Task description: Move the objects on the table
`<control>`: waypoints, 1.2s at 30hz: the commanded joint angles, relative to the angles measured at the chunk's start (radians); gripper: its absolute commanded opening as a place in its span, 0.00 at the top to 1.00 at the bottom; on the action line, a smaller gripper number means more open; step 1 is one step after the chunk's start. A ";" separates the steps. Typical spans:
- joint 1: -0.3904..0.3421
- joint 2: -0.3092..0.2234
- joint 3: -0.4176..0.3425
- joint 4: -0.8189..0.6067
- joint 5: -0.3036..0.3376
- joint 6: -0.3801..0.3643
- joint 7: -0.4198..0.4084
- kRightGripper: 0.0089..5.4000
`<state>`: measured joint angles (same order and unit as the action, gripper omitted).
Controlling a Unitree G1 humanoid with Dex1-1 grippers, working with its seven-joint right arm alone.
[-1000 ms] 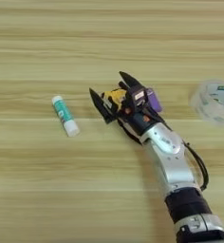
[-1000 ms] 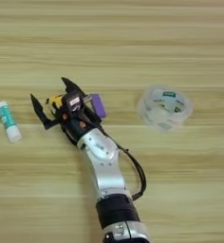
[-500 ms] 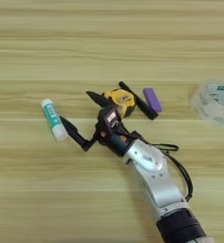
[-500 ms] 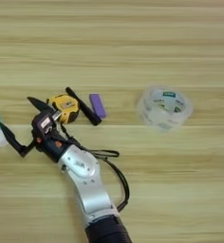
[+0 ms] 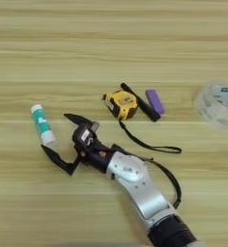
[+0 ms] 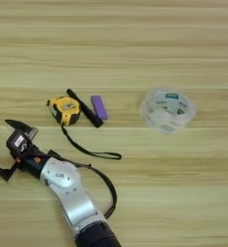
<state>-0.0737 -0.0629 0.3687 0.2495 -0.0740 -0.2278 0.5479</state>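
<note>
1. Right now your tool (image 5: 63, 142), the two black fingers on the end of the silver forearm (image 5: 135, 185), sits low on the light-tan wooden worktop (image 5: 111, 48) with its fingers spread wide and nothing between them.
2. You will see one black finger (image 5: 79, 119) pointing up and to the left, and the other reaching up and left too; the small white tube with the teal label (image 5: 42, 131) lies just beside their open mouth, its near end close to the gap, not gripped.
3. Your yellow-and-black tape measure (image 5: 121, 103) rests further back, apart from the tool, and its black wrist cord (image 5: 149, 144) trails to the right across the wood.
4. You have a black stick-like item (image 5: 140, 102) lying aslant against the tape measure's right side, with a small purple block (image 5: 154, 101) just beside it.
5. You can find a clear roll of tape with a printed core (image 6: 166, 110) well off to the right, alone.
</note>
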 commanded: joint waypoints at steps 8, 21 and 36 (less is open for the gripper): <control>-0.047 0.040 0.031 0.044 -0.018 -0.001 -0.038 0.01; -0.106 0.080 -0.037 0.133 0.023 0.065 -0.078 0.01; -0.139 0.089 -0.070 0.192 0.009 0.025 -0.131 0.01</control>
<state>-0.1668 0.0238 0.3188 0.4415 -0.0516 -0.1928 0.4587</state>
